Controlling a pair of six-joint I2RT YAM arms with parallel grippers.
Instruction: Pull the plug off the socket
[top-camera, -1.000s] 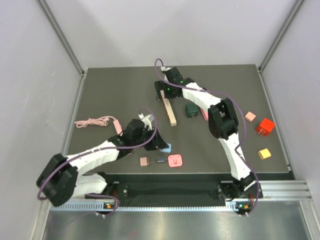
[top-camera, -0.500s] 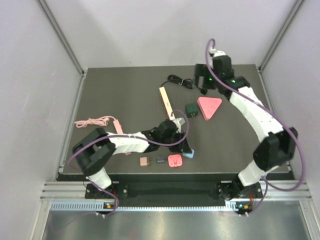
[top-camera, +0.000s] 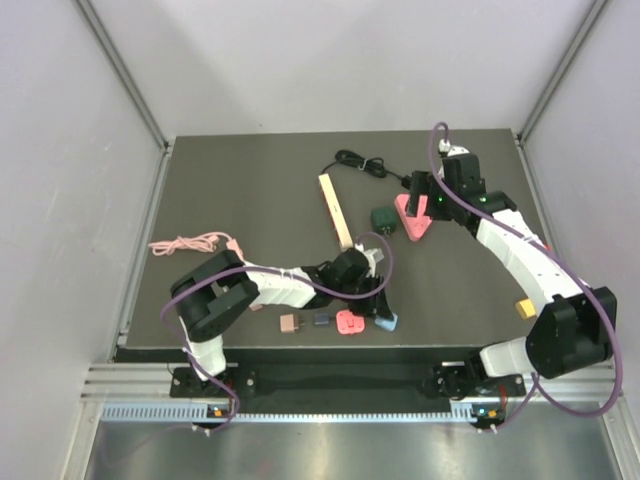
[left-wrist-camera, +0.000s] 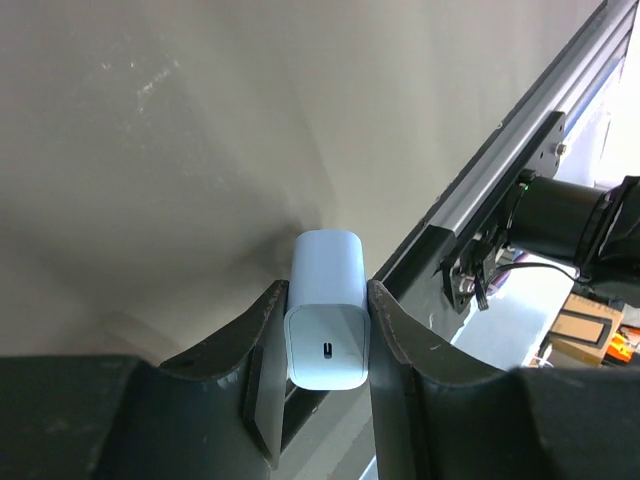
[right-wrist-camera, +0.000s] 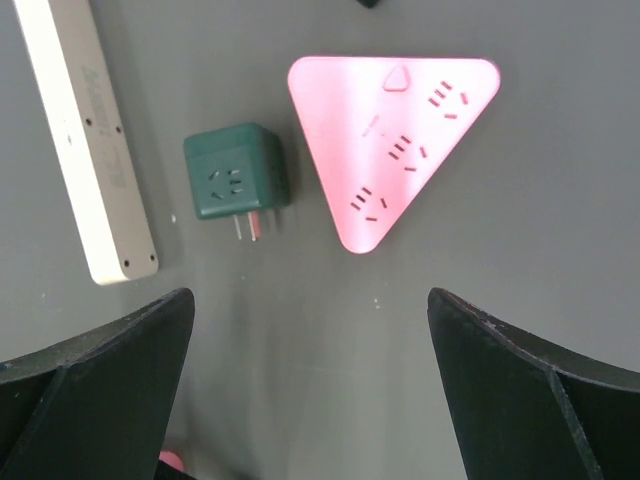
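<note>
My left gripper (top-camera: 381, 308) is shut on a light blue charger plug (left-wrist-camera: 327, 320), pinched between both fingers near the table's front edge; the plug also shows in the top view (top-camera: 387, 322). My right gripper (top-camera: 419, 196) is open and empty, hovering over a pink triangular socket (top-camera: 413, 222). In the right wrist view the gripper (right-wrist-camera: 310, 300) hangs above bare table just in front of that socket (right-wrist-camera: 395, 135). A dark green cube adapter (right-wrist-camera: 235, 180) with its prongs showing lies left of it. A beige power strip (top-camera: 336, 210) lies further left.
A black cable (top-camera: 360, 163) lies at the back. A pink cable (top-camera: 195, 243) lies at the left. A small pink socket (top-camera: 349, 321), a dark plug (top-camera: 321, 320) and a brown plug (top-camera: 289, 323) sit near the front edge. A yellow block (top-camera: 526, 308) is at the right.
My left gripper has carried the blue plug rightward to the front edge. My right arm swung from the power strip's far end to the right and up over the pink triangular socket.
</note>
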